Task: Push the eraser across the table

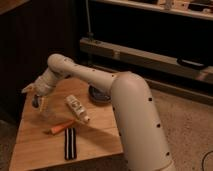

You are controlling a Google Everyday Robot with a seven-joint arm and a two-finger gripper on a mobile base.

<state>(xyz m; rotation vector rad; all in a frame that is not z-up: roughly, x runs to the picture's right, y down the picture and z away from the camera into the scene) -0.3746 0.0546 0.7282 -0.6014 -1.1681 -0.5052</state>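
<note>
The eraser point(70, 143), a narrow black block with pale lengthwise stripes, lies near the front edge of the small wooden table point(35, 147). My gripper point(40, 102) hangs over the table's back left part, well behind and to the left of the eraser and apart from it. The white arm reaches to it from the right, over the table's back.
An orange carrot point(62, 127) lies just behind the eraser. A white labelled tube point(77, 109) lies in the table's middle. A dark round bowl point(99, 95) sits at the back right, partly under the arm. Dark cabinets and a metal shelf stand behind.
</note>
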